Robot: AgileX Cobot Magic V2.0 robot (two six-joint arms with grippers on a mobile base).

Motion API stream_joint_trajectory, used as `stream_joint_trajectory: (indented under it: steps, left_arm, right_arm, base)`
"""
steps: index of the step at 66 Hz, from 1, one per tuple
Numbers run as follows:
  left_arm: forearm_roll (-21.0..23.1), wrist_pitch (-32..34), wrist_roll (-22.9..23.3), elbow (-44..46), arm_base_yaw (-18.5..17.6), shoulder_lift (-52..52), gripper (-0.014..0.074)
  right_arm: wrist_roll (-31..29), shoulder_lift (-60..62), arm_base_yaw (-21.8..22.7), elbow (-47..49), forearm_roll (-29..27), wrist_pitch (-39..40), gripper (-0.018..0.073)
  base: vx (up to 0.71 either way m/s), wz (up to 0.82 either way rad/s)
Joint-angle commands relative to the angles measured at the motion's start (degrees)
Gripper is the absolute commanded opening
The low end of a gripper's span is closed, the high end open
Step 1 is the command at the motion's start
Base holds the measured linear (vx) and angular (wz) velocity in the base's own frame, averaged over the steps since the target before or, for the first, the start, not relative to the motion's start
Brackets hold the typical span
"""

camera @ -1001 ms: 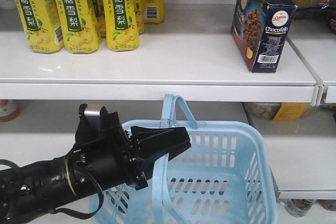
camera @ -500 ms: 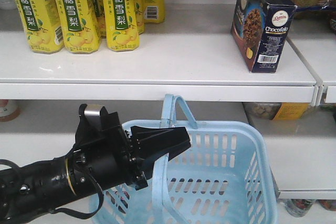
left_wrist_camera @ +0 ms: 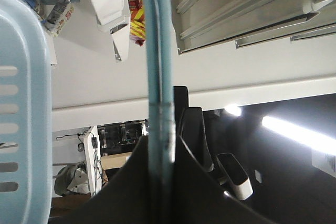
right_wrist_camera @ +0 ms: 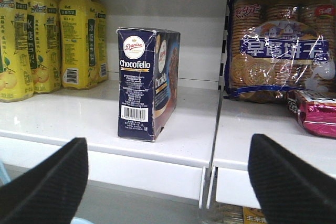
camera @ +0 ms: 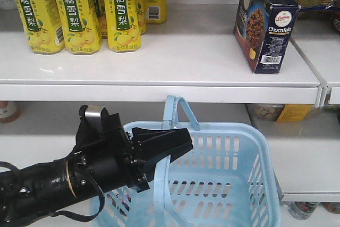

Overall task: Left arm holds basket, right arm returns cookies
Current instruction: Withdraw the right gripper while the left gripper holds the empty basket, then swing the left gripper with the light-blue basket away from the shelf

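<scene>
The cookies (camera: 265, 22), a dark navy "Chocofello" box, stand upright on the white upper shelf (camera: 186, 57), at its right end. In the right wrist view the box (right_wrist_camera: 147, 82) faces me, barcode forward. My right gripper (right_wrist_camera: 168, 182) is open and empty, below and in front of the shelf edge, apart from the box. The right arm does not show in the front view. My left gripper (camera: 178, 141) is shut on the hoop handle (camera: 180, 110) of the light blue basket (camera: 265, 147), which hangs below the shelf. The left wrist view shows the handle (left_wrist_camera: 157, 51) clamped between the jaws.
Yellow drink bottles (camera: 74, 9) stand at the shelf's left. A blue cookie bag (right_wrist_camera: 278, 51) and a red pack (right_wrist_camera: 315, 111) lie on the adjoining shelf to the right, past a divider (right_wrist_camera: 223, 77). A lower shelf (camera: 308, 152) sits right of the basket.
</scene>
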State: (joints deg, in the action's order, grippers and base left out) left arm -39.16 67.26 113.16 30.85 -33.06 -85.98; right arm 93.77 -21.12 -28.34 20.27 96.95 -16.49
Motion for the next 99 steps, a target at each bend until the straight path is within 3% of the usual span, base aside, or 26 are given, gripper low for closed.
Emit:
stream_joint_trajectory:
  steps: [1,24,52,61,82,99]
  left_arm:
    - [8.9,5.7,-1.4,1.9,1.1,3.2,-0.0003]
    - [6.2,-8.5,-0.7,1.9,1.1,12.2,-0.0003]
    - [-2.5,-30.1,9.7,1.9,1.1,26.4,-0.0003]
    - [-4.8,-36.0,10.6,1.7,1.2,30.3,-0.0003]
    - [-5.2,-41.6,10.5,-5.2,2.4,38.8,-0.0003]
    - [-13.3,-42.5,10.5,-6.1,9.7,45.2,-0.0003]
  right_arm:
    - [-0.4,-0.3,0.3,1.7,1.6,-0.5,0.0569]
    - [-0.4,-0.3,0.3,1.7,1.6,-0.5,0.0569]
    - [-0.4,-0.3,0.3,1.7,1.6,-0.5,0.0569]
    - [-0.4,-0.3,0.3,1.7,1.6,-0.4,0.0569]
    - [-0.4,-0.3,0.3,1.7,1.6,-0.5,0.0569]
    - [-0.4,-0.3,0.3,1.7,1.6,-0.5,0.0569]
  base:
    - [0.0,0.0]
    - [0.0,0.0]
    - [0.0,0.0]
    - [0.0,0.0]
    - [0.0,0.0]
    - [0.0,0.0]
